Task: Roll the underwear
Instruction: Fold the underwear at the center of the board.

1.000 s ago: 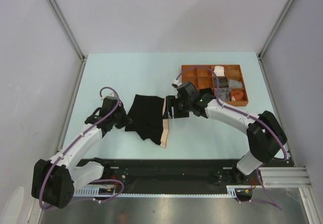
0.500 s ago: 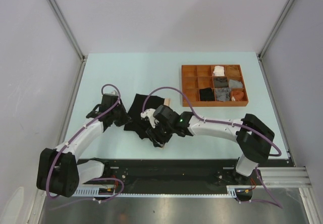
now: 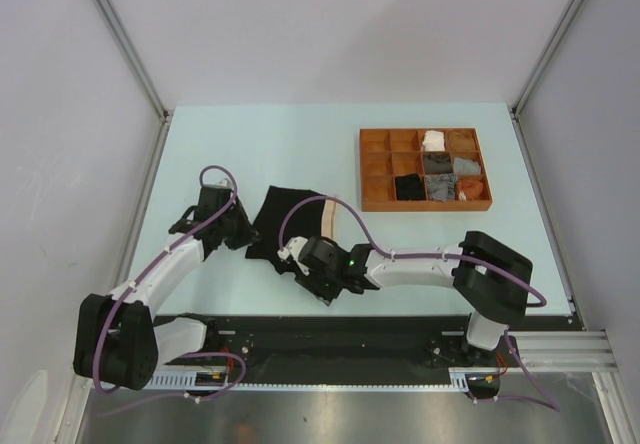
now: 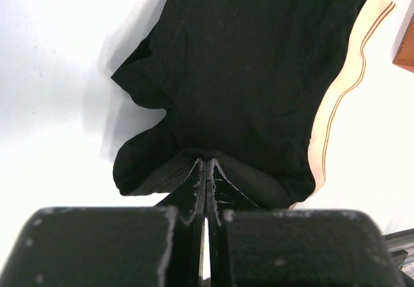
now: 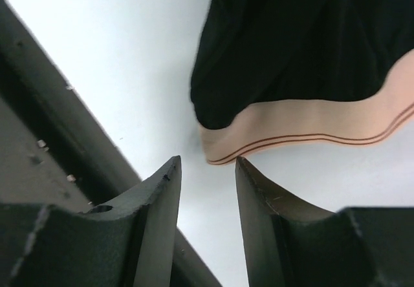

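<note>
The left gripper (image 3: 246, 235) sits at the left edge of the black brief (image 3: 290, 219), which is spread flat on the pale table (image 3: 250, 144) between the two arms. In the left wrist view its jaws are clenched tight, the tips (image 4: 205, 168) meeting right at the near hem of the brief (image 4: 259, 74), where the cloth bunches up around them. I cannot tell if any fabric is pinched between them.

The beige waistband (image 4: 343, 99) runs down the right side of the garment, away from this gripper.

The right gripper (image 3: 316, 280) is low over the near corner of the brief, close to the table's front edge. Its jaws are parted and hold nothing (image 5: 207, 165). The striped waistband (image 5: 310, 125) ends just ahead of the gap, with the black cloth (image 5: 310, 41) beyond it.

Further right and back, well apart from the brief, stands a brown tray (image 3: 362, 169) with small bundles in several compartments.
</note>
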Robot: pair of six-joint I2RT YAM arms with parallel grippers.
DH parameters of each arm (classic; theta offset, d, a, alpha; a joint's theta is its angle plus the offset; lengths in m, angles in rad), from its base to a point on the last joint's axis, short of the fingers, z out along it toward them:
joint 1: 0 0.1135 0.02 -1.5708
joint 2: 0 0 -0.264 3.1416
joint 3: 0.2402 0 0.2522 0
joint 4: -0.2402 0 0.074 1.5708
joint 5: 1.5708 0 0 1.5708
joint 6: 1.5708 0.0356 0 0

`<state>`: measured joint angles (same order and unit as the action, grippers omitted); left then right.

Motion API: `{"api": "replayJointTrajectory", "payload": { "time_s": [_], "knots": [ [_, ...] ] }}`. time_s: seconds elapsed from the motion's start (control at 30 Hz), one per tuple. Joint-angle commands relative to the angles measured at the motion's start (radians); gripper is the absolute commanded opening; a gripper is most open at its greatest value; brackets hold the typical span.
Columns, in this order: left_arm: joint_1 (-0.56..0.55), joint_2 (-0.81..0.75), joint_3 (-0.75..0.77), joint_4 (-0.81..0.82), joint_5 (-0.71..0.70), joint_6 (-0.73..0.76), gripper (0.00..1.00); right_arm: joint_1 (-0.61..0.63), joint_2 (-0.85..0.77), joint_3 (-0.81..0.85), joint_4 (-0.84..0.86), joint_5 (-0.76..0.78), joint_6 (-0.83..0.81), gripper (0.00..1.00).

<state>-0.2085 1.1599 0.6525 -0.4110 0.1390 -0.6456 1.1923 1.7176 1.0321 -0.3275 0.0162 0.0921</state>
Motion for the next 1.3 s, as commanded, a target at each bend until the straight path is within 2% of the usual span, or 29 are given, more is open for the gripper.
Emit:
{"api": "replayJointTrajectory", "payload": {
  "time_s": [0.0, 0.27, 0.43, 0.47, 0.57, 0.6, 1.0, 1.17, 1.27],
  "knots": [
    [0.012, -0.003, 0.044, 0.021, 0.019, 0.024, 0.0, 0.019, 0.011, -0.01, 0.1, 0.109, -0.014, 0.43],
    [0.012, -0.002, 0.045, 0.02, 0.025, 0.027, 0.0, 0.044, 0.039, -0.035, 0.154, 0.159, -0.037, 0.42],
    [0.012, -0.002, 0.047, 0.023, 0.033, 0.029, 0.0, 0.046, 0.082, -0.04, 0.157, 0.163, -0.045, 0.34],
    [0.012, -0.003, 0.047, 0.026, 0.037, 0.029, 0.0, 0.049, 0.088, -0.041, 0.159, 0.172, -0.046, 0.31],
    [0.014, -0.008, 0.044, 0.023, 0.042, 0.035, 0.0, 0.047, 0.099, -0.041, 0.165, 0.192, -0.045, 0.1],
    [0.012, -0.009, 0.044, 0.02, 0.037, 0.041, 0.0, 0.046, 0.094, -0.041, 0.157, 0.195, -0.043, 0.0],
    [0.012, -0.13, 0.05, -0.11, -0.029, 0.081, 0.0, 0.066, -0.234, -0.006, -0.103, 0.088, -0.016, 0.0],
    [0.012, -0.189, 0.067, -0.167, -0.006, 0.086, 0.0, 0.075, -0.263, 0.066, -0.205, 0.094, -0.003, 0.0],
    [0.012, -0.181, 0.111, -0.183, 0.001, 0.098, 0.0, 0.05, -0.259, 0.101, -0.245, 0.149, -0.014, 0.0]
  ]
}}
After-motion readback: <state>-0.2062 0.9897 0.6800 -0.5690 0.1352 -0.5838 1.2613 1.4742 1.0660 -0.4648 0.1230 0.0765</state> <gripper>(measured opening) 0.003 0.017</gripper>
